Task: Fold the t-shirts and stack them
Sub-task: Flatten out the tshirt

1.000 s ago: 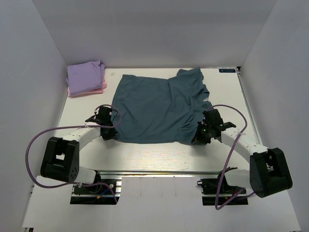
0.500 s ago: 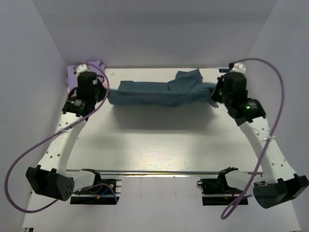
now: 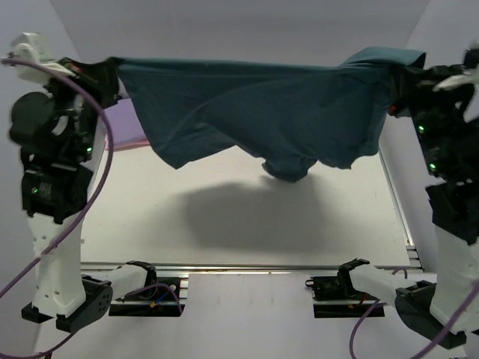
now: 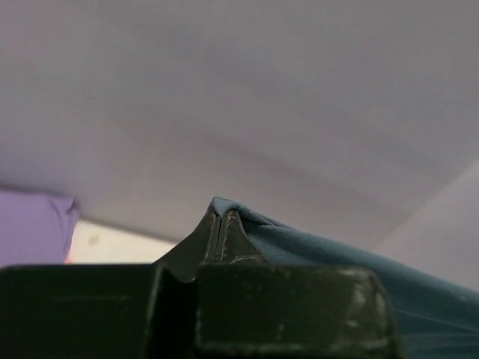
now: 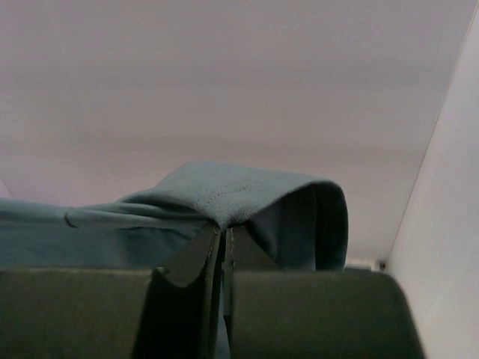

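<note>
The large dark teal-blue t-shirt (image 3: 254, 112) hangs stretched in the air high above the table, held at both top corners. My left gripper (image 3: 111, 75) is shut on its left corner, which shows in the left wrist view (image 4: 314, 250). My right gripper (image 3: 395, 78) is shut on its right corner, where the hem (image 5: 232, 191) folds over the fingertips. The lavender-purple folded shirt (image 3: 131, 120) lies at the far left, mostly hidden behind the hanging cloth, and also shows in the left wrist view (image 4: 34, 228). A thin strip of the pink shirt (image 3: 127, 145) shows under it.
White enclosure walls stand close on the left (image 3: 15, 187), right (image 3: 441, 37) and back. The hanging shirt casts a shadow on the white table (image 3: 247, 217). A metal rail (image 3: 247, 267) runs along the near edge by the arm bases.
Both arms have risen steeply from table level, lifting the teal-blue shirt off the table by its near edge until it hangs spread in the air. Both grippers stay shut on it.
</note>
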